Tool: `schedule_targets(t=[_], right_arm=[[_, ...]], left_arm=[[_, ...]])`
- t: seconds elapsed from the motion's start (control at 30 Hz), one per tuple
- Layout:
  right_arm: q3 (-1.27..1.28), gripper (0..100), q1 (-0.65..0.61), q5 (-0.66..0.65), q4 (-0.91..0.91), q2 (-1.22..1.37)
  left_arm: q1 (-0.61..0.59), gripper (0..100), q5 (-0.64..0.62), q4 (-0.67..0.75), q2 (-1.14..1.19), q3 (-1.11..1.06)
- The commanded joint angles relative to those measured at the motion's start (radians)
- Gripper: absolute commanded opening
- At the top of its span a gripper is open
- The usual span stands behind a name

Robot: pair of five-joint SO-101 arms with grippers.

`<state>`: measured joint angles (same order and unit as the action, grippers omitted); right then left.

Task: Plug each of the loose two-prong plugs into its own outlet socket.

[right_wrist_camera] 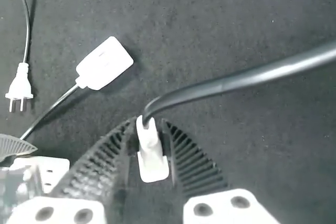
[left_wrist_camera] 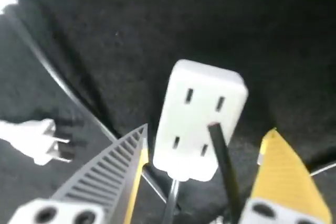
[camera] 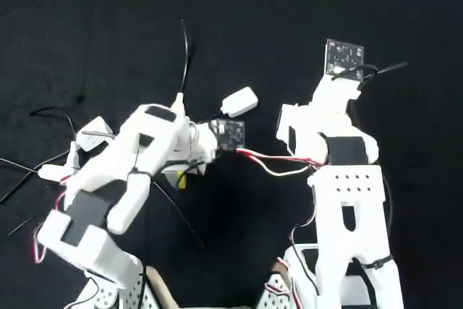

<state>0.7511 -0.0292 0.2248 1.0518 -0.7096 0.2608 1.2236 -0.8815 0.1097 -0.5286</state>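
Over the cloth point(right_wrist_camera: 236, 24), the white plug point(right_wrist_camera: 152, 158) is clamped in the right gripper point(right_wrist_camera: 148, 127), seemingly for insertion; the outlet block point(left_wrist_camera: 202, 114) is straddled by the left gripper point(left_wrist_camera: 208, 132), spread wide.

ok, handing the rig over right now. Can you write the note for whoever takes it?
Left gripper: open, straddling the white outlet block.
Right gripper: shut on a white plug with a thick black cord.
Loose plug: lying on the black cloth, prongs free.
Done: one plug seated in an outlet at the far left; both sockets on the block look empty.
Left: seat the held plug, then pick up and seat the loose one.
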Motion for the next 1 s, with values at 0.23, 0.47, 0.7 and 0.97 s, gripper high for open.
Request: schedule_targets(t=[0.23, 0.47, 0.7, 0.97], right_arm=[[-0.002, 1.8, -0.011, -0.008, -0.015, -0.025], [-0.001, 1.8, -0.011, -0.006, -0.014, -0.025], [-0.001, 1.8, -0.011, -0.008, -0.014, -0.025], [0.001, 1.8, -0.041, -0.046, -0.023, -0.025]], left_arm=[[0.031, 26, -0.356, -0.117, -0.04, -0.01], [0.051, 11, -0.746, -0.118, -0.048, -0.022], [0.074, 11, -0.962, -0.163, -0.048, 0.01], [0.077, 30, -0.893, -0.206, -0.063, 0.021]])
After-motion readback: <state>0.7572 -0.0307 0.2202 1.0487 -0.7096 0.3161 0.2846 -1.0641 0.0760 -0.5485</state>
